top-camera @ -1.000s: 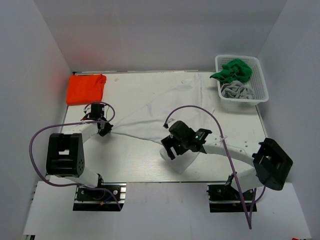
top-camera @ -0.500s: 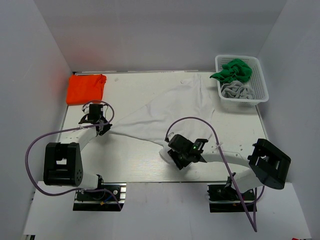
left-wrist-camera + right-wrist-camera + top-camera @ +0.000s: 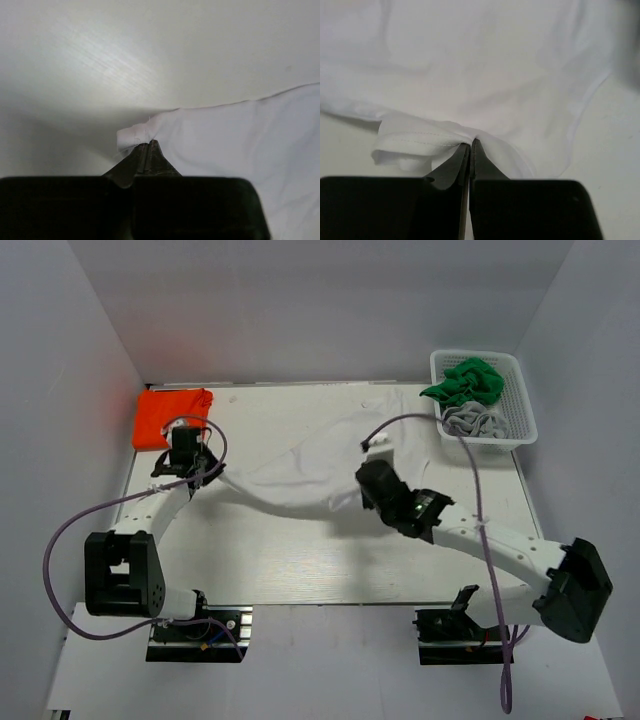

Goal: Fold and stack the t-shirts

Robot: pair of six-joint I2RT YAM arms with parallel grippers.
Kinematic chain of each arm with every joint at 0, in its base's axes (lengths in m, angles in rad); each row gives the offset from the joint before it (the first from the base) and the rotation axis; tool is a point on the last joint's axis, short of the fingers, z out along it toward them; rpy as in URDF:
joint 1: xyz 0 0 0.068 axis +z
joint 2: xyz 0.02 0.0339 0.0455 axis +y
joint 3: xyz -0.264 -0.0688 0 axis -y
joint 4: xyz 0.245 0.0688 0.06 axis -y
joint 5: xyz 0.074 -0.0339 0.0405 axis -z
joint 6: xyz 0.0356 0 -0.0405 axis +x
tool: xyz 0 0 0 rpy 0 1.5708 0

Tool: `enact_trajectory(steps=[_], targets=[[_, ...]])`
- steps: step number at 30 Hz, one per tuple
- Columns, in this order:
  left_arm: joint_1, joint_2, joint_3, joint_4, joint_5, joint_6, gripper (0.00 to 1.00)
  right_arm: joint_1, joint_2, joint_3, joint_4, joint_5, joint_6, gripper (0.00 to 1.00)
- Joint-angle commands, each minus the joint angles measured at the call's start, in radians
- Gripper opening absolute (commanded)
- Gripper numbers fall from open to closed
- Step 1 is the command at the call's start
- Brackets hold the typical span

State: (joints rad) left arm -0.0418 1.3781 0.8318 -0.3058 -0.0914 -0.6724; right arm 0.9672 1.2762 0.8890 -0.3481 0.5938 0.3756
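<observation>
A white t-shirt [image 3: 330,455] lies spread across the middle of the table, stretched between both arms. My left gripper [image 3: 208,472] is shut on the shirt's left corner [image 3: 134,136], which bunches at the fingertips. At the shirt's near right hem [image 3: 420,142], my right gripper [image 3: 360,498] is shut on a pinched fold of cloth. A folded bright orange t-shirt [image 3: 172,417] rests at the back left of the table. A green t-shirt [image 3: 462,378] and a grey t-shirt [image 3: 474,421] lie crumpled in the basket.
The white mesh basket [image 3: 524,418] stands at the back right corner. Purple cables loop from both arms over the table. White walls close in the table on the left, right and back.
My right gripper closed on the shirt's near hem and carried it away from the front edge toward the middle. My left gripper moved up and slightly back with its corner, pulling the cloth.
</observation>
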Motion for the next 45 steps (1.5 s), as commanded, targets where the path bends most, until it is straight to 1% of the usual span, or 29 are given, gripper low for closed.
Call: enact_trajectory(steps=[1, 3, 4, 5, 7, 8, 9, 10, 11, 14, 16, 18, 20, 21, 24, 25, 26, 27, 28, 29, 30, 31, 34, 38, 41, 42, 43, 44, 45], targets=[[-0.004, -0.01, 0.155, 0.073, 0.047, 0.016, 0.0, -0.096, -0.075, 0.089, 0.207, 0.212, -0.09, 0.0], [-0.004, 0.056, 0.27, 0.048, 0.047, 0.016, 0.0, -0.152, -0.065, 0.138, 0.276, 0.171, -0.194, 0.0], [-0.004, 0.074, 0.305, 0.048, 0.047, 0.026, 0.0, -0.203, -0.051, 0.192, 0.281, 0.172, -0.208, 0.0], [-0.004, 0.09, 0.338, 0.048, 0.047, 0.027, 0.0, -0.218, -0.035, 0.246, 0.302, 0.172, -0.249, 0.0], [-0.004, 0.13, 0.452, 0.048, 0.033, 0.027, 0.0, -0.251, 0.02, 0.295, 0.337, 0.158, -0.314, 0.0], [-0.004, 0.142, 0.496, 0.034, 0.022, 0.039, 0.0, -0.298, 0.046, 0.386, 0.365, 0.141, -0.358, 0.0], [-0.004, 0.151, 0.589, 0.022, 0.022, 0.039, 0.0, -0.314, 0.061, 0.418, 0.366, 0.135, -0.369, 0.0], [-0.004, 0.151, 0.633, -0.007, 0.012, 0.048, 0.0, -0.344, 0.087, 0.448, 0.383, 0.127, -0.371, 0.0], [-0.004, 0.151, 0.694, -0.007, 0.012, 0.068, 0.0, -0.358, 0.094, 0.532, 0.389, 0.123, -0.456, 0.0], [-0.004, 0.099, 0.748, 0.005, 0.016, 0.095, 0.0, -0.39, 0.091, 0.631, 0.397, 0.061, -0.542, 0.0], [-0.004, 0.033, 0.78, 0.005, 0.016, 0.115, 0.0, -0.395, 0.074, 0.718, 0.376, 0.02, -0.604, 0.0], [-0.004, -0.02, 0.794, -0.004, 0.006, 0.135, 0.0, -0.397, 0.028, 0.767, 0.353, -0.011, -0.624, 0.0], [-0.004, -0.114, 0.794, -0.013, 0.005, 0.154, 0.0, -0.395, -0.018, 0.792, 0.319, -0.047, -0.665, 0.0], [-0.004, -0.144, 0.805, -0.029, -0.008, 0.154, 0.0, -0.392, -0.053, 0.815, 0.267, -0.101, -0.675, 0.0], [-0.004, -0.261, 0.828, -0.065, -0.021, 0.177, 0.0, -0.392, -0.149, 0.875, 0.194, -0.245, -0.69, 0.0], [-0.004, -0.287, 0.837, -0.075, -0.021, 0.186, 0.0, -0.392, -0.168, 0.884, 0.187, -0.288, -0.69, 0.0], [-0.004, -0.31, 0.866, -0.102, -0.021, 0.186, 0.0, -0.39, -0.205, 0.898, 0.182, -0.377, -0.684, 0.0], [-0.004, -0.348, 0.883, -0.113, -0.021, 0.195, 0.0, -0.389, -0.234, 0.915, 0.152, -0.409, -0.684, 0.0], [-0.004, -0.365, 0.903, -0.127, -0.021, 0.195, 0.0, -0.393, -0.241, 0.971, 0.108, -0.442, -0.678, 0.0], [0.006, -0.381, 0.943, -0.153, 0.002, 0.195, 0.0, -0.39, -0.253, 0.991, 0.091, -0.501, -0.678, 0.0], [0.006, -0.392, 0.964, -0.165, 0.016, 0.195, 0.0, -0.393, -0.255, 1.008, 0.074, -0.517, -0.681, 0.0], [0.006, -0.401, 0.986, -0.176, 0.028, 0.206, 0.0, -0.394, -0.262, 1.039, 0.055, -0.514, -0.682, 0.0], [0.017, -0.413, 1.069, -0.21, 0.065, 0.206, 0.0, -0.395, -0.262, 1.053, 0.084, -0.451, -0.695, 0.0], [0.017, -0.404, 1.069, -0.22, 0.085, 0.206, 0.0, -0.395, -0.226, 1.053, 0.141, -0.41, -0.742, 0.0], [0.017, -0.37, 0.995, -0.208, 0.085, 0.206, 0.0, -0.394, -0.152, 1.021, 0.182, -0.362, -0.757, 0.0], [0.017, -0.358, 0.971, -0.194, 0.085, 0.206, 0.0, -0.394, -0.138, 0.978, 0.199, -0.341, -0.776, 0.0], [0.017, -0.331, 0.917, -0.179, 0.085, 0.197, 0.0, -0.394, -0.118, 0.949, 0.225, -0.283, -0.784, 0.0], [0.017, -0.317, 0.887, -0.17, 0.073, 0.197, 0.0, -0.398, -0.089, 0.891, 0.301, -0.234, -0.796, 0.0], [0.008, -0.303, 0.851, -0.159, 0.073, 0.197, 0.0, -0.4, -0.075, 0.834, 0.32, -0.214, -0.813, 0.0]])
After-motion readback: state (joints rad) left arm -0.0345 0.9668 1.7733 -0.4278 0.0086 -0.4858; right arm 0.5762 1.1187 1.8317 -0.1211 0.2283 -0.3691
